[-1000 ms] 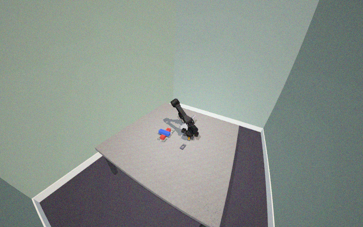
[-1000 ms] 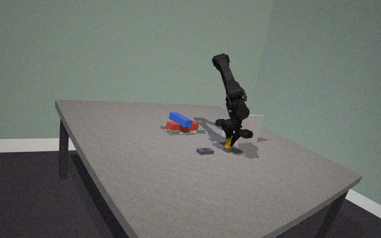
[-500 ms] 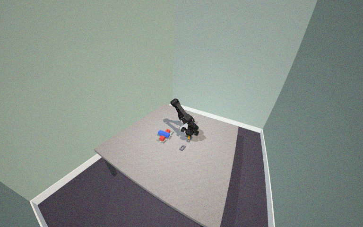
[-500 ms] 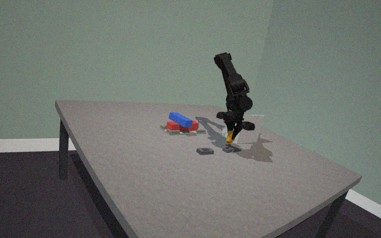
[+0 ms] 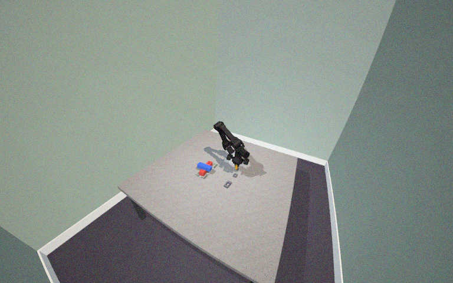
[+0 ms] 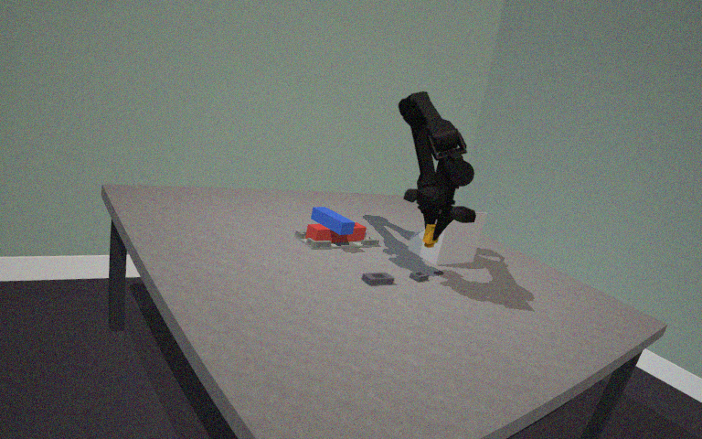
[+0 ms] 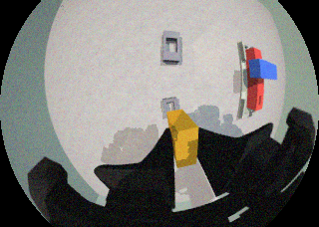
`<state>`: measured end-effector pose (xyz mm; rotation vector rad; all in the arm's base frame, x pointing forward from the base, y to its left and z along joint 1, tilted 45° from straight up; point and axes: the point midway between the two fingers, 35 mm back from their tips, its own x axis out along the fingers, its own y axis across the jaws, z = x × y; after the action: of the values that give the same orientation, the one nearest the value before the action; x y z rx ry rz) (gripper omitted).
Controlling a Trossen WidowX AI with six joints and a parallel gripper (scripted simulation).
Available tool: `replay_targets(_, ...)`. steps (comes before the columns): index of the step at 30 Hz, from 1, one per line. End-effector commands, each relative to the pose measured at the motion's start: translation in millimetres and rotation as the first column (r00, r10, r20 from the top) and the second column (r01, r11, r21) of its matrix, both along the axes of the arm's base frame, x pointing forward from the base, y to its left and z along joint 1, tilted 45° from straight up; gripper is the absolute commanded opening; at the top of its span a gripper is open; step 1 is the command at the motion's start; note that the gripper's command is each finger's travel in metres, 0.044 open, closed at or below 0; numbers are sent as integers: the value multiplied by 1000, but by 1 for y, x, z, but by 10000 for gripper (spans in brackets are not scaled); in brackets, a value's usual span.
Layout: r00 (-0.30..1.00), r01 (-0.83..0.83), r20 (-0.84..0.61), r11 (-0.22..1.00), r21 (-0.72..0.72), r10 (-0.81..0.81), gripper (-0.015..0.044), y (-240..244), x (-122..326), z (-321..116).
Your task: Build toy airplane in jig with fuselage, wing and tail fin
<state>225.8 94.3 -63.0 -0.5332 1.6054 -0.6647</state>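
Note:
My gripper [image 5: 236, 164] [image 6: 431, 230] [image 7: 177, 129] is shut on the yellow tail fin [image 5: 236, 167] [image 6: 429, 236] [image 7: 186, 139] and holds it upright above the table, just over a small grey holder. The red fuselage [image 5: 202, 172] [image 6: 317, 232] [image 7: 255, 95] lies in the pale cradle [image 5: 204, 176] [image 6: 320, 245] [image 7: 241, 110]. The blue wing [image 5: 204, 167] [image 6: 333, 219] [image 7: 262, 69] lies across the top of the fuselage. Whether its tab is fully down is too small to tell. The fuselage's tail socket is too small to make out clearly.
The small grey holder [image 5: 235, 175] [image 6: 419, 276] [image 7: 169, 105] is empty on the table. A larger empty grey holder [image 5: 227, 184] [image 6: 377, 279] [image 7: 171, 57] lies farther out. A white upright panel [image 6: 461, 239] stands behind the gripper in the exterior view.

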Motion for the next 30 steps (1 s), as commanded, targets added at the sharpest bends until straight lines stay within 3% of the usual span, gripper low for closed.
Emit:
replay_targets(1,1000,5,3,1000,4,-5,0,11,1,13)
replay_targets(14,1000,10,-12,1000,-9,-10,0,26,-1,35)
replay_targets(30,1000,5,-10,1000,24,-4,0,-11,17,66)
